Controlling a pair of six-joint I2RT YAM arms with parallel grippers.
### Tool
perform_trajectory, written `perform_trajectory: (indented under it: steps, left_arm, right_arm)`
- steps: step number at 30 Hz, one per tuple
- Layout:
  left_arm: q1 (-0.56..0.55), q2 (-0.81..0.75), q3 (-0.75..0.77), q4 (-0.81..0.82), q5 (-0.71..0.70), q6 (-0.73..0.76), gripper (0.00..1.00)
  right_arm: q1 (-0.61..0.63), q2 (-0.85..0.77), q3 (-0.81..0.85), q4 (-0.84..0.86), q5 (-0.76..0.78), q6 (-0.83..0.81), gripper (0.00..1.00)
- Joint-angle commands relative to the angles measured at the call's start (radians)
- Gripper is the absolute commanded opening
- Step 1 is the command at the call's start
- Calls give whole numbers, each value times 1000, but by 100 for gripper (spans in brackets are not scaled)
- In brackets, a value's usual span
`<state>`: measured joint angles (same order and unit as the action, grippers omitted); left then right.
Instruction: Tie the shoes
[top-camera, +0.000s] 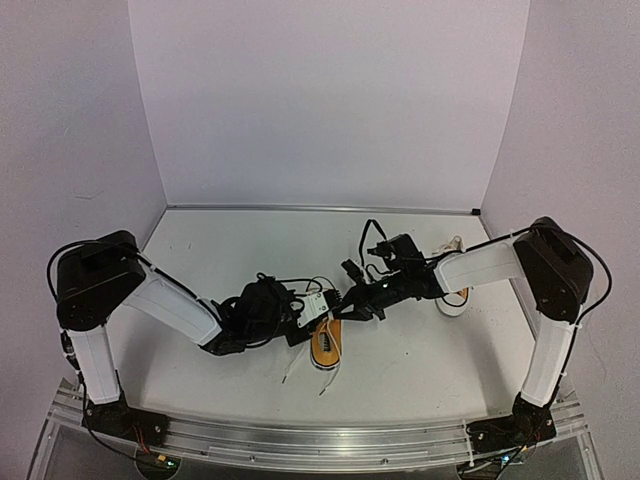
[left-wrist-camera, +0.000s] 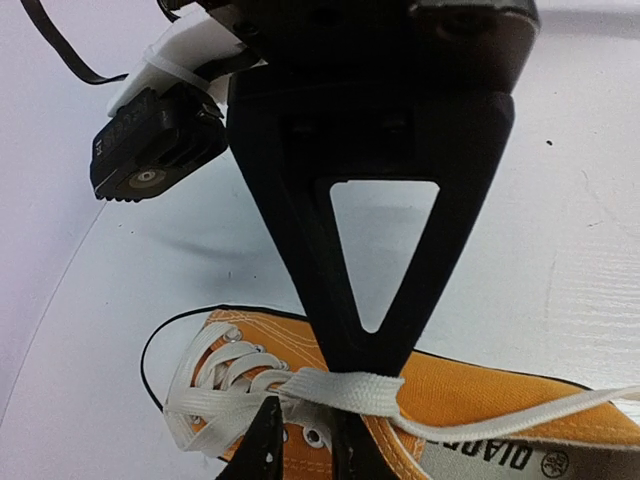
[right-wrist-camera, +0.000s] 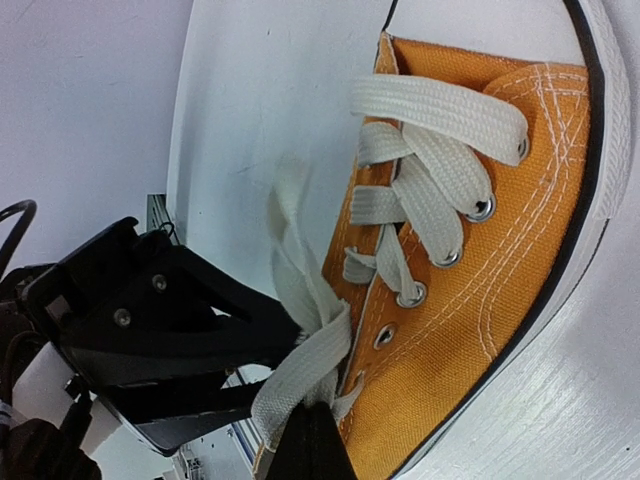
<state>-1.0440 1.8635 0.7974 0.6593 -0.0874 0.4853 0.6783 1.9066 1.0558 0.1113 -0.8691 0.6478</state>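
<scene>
Sneaker: an orange-yellow canvas low-top sneaker with a white rubber sole (top-camera: 327, 345) is set near the middle of the white surface (top-camera: 430, 370), closer to its near edge.
Axis: seen from above, its length runs from near edge to far edge; the toe end cannot be told there.
Top view only: a second matching sneaker (top-camera: 453, 303) is seen toward the right edge, partly hidden by the right arm.
Right wrist: metal eyelets and lacing rows are shown, with the toe toward the picture's top.
Left wrist only: the printed insole is shown.
Right fingers (right-wrist-camera: 305, 450): clenched on the flat white lace (right-wrist-camera: 310, 365).
Left fingers (left-wrist-camera: 295, 200): the lace lies across their tips; whether it is gripped cannot be told.

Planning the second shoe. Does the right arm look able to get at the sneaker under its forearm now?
Probably not yet: the right hand is shut on the middle shoe's lace, and the other sneaker lies partly hidden beneath its forearm.
</scene>
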Motion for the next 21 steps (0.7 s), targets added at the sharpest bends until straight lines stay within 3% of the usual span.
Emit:
perform_trajectory:
  steps: [1, 8, 15, 21]
  left_arm:
    - [-5, -115, -35, -109, 25, 20, 23]
    - [20, -197, -45, -257, 69, -8, 34]
    - [171, -276, -30, -374, 268, -89, 46]
    - [244, -228, 72, -387, 434, -247, 55]
  right_arm:
    - [6, -51, -5, 18, 38, 0, 0]
    - [6, -61, -11, 13, 64, -1, 0]
    - [6, -83, -17, 8, 78, -14, 0]
    - [6, -80, -7, -2, 78, -22, 0]
